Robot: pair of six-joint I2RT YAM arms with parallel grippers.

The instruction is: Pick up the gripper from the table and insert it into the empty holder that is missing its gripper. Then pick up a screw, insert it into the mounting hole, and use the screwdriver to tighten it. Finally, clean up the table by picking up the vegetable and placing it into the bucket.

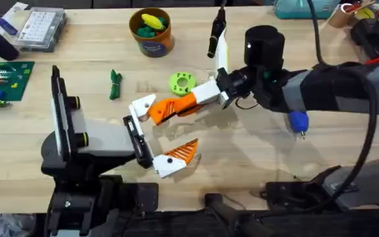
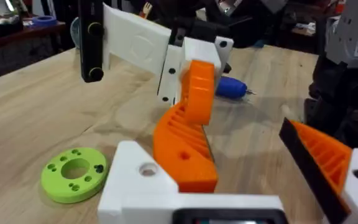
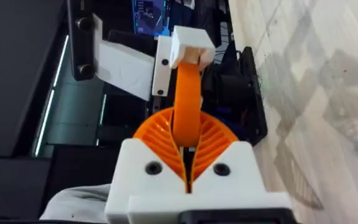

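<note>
Bucket (image 1: 151, 33) holding yellow and green toys, vegetable (image 1: 115, 85) on table, right gripper (image 1: 176, 107) grasping left gripper's (image 1: 160, 135) finger, left released

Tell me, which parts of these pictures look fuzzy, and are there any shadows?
Overhead view: the right arm looms dark and blurred, and soft shadows lie on the table. Left wrist view: the blue screwdriver and the room behind look fuzzy. Right wrist view: grey shadows streak the wood, and the background is blurred.
</note>
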